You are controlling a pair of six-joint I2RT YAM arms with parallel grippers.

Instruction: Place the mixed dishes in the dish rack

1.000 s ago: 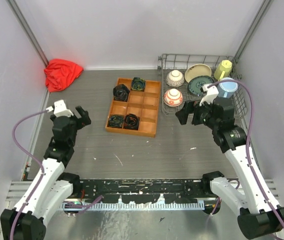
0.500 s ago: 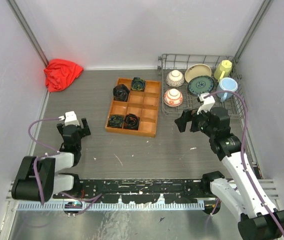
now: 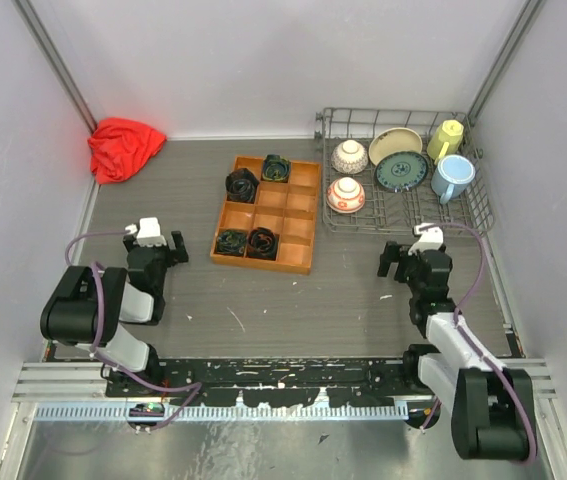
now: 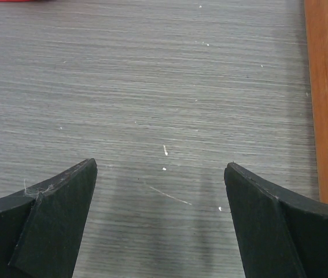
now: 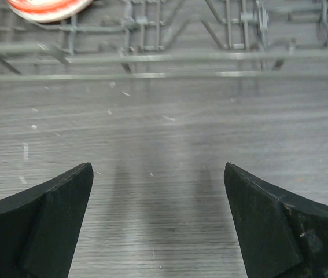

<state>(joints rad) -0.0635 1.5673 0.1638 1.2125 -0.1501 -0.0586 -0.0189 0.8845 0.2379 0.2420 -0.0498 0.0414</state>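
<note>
The grey wire dish rack stands at the far right. In it are two white-and-red bowls, the teal plate, the cream plate, the yellow mug and the light blue cup. My right gripper is open and empty, low over the table in front of the rack; its wrist view shows the rack's front wall and a bowl's edge. My left gripper is open and empty over bare table at the left.
An orange-brown wooden compartment tray with several dark rolled items sits mid-table; its edge shows in the left wrist view. A red cloth lies in the far left corner. Walls close in on both sides.
Both arms have folded back toward the near edge and dropped low. My right gripper has drawn away from the rack. Both stay open and empty.
</note>
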